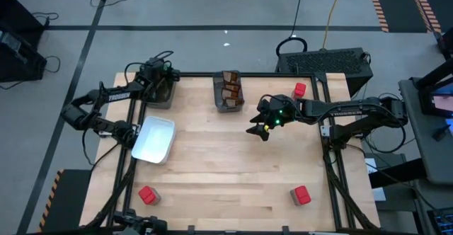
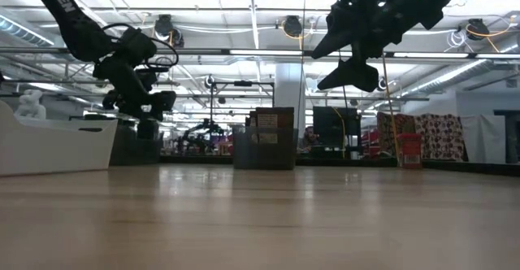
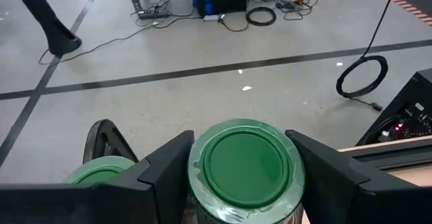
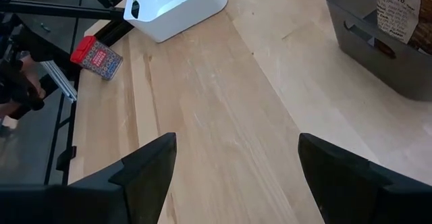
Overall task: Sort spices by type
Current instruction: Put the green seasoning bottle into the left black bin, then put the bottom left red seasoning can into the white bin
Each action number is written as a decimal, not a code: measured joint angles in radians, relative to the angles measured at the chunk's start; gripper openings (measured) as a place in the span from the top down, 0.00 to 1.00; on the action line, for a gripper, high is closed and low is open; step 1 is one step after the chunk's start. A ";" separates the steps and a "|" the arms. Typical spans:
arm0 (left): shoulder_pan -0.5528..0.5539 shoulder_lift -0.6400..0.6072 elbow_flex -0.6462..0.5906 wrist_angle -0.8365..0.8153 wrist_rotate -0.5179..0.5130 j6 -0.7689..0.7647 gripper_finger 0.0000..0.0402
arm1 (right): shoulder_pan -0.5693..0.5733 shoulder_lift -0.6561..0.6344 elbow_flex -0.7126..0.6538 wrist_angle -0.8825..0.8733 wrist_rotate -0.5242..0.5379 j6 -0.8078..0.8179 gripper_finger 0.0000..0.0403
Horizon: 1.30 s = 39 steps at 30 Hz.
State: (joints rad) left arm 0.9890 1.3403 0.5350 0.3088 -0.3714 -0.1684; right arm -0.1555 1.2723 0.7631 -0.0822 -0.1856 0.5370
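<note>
A round green-lidded jar (image 3: 244,164) stands between the fingers of my left gripper (image 1: 160,86), which is shut on it over the dark grey bin (image 1: 164,99) at the table's far left. A second green lid (image 3: 101,171) shows beside it. My right gripper (image 1: 257,130) hangs open above the middle of the table, nothing between its fingers (image 4: 145,166). Red blocky containers lie at the far right (image 1: 299,90), near left (image 1: 148,195) and near right (image 1: 301,195). Brown packets (image 1: 229,88) stand in the middle far bin. My left gripper pinches the jar between its two fingers, on opposite sides just under the green lid (image 3: 194,173). The fingers slant down toward the table's far edge. The jar sits upright, lid up; its bottom is hidden, so whether it rests in the bin cannot be told.
A white rectangular tray (image 1: 154,139) lies at the table's left edge, near my left arm. The bin (image 4: 378,45) holding the packets stands at the far middle. Bare wood (image 1: 226,171) stretches between the tray and the near red containers.
</note>
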 joint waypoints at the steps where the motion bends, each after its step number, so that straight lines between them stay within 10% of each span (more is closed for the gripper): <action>1: 0.000 0.000 0.000 0.000 0.000 0.000 0.43 | 0.000 0.000 0.000 0.000 0.000 0.000 0.27; 39: -0.014 -0.002 0.002 -0.068 0.000 -0.007 0.17 | 0.000 0.000 0.000 0.000 -0.026 0.020 0.27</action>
State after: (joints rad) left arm 0.9751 1.3380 0.5365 0.2403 -0.3710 -0.1753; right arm -0.1555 1.2720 0.7631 -0.0822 -0.2114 0.5568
